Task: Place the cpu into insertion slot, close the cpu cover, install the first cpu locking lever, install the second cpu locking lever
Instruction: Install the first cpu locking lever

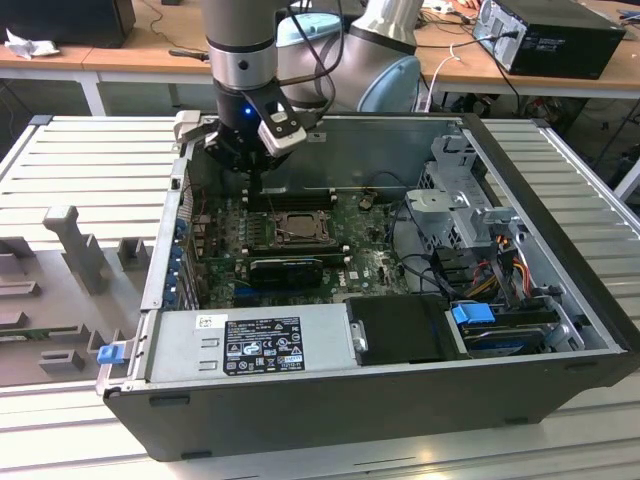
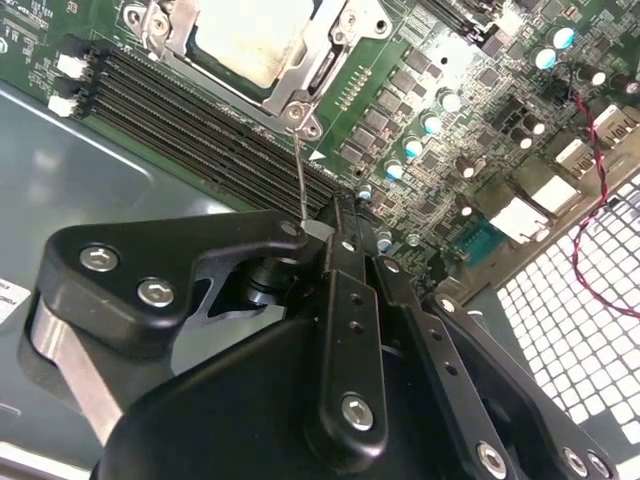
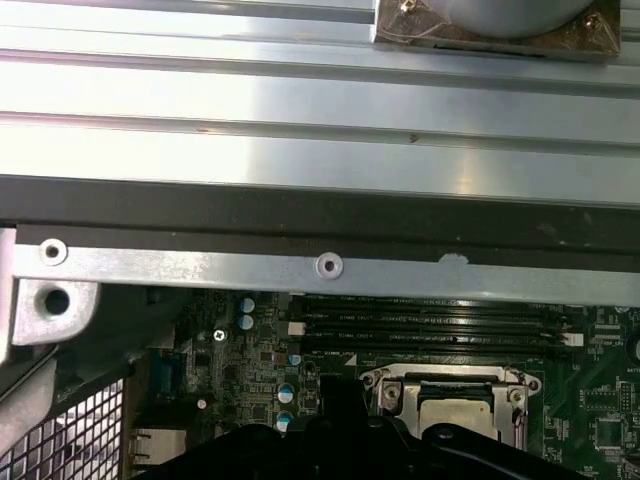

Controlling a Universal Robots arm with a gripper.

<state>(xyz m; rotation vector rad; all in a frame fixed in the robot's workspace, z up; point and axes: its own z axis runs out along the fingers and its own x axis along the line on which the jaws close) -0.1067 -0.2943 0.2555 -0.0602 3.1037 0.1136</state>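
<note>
Inside the open computer case, the cpu (image 1: 297, 226) lies in the insertion slot (image 1: 274, 230) on the green motherboard; its silvery top (image 2: 245, 40) shows through the window of the cpu cover (image 2: 325, 58), which lies flat over it. A thin wire locking lever (image 2: 298, 165) rises from the socket's corner. My gripper (image 2: 318, 228) is shut beside the lever's upper end. In the exterior view the gripper (image 1: 250, 178) hangs just behind the socket's left rear corner. The first wrist view shows the cpu (image 3: 455, 412) and cover (image 3: 440, 378) below the case's rim.
Long black memory slots (image 2: 200, 110) run beside the socket. A black graphics card (image 1: 285, 268) lies in front of it, and the power supply (image 1: 250, 345) along the case's front. The drive cage (image 1: 455, 200) and cables fill the exterior view's right. Grey fixtures (image 1: 70, 250) stand outside, left.
</note>
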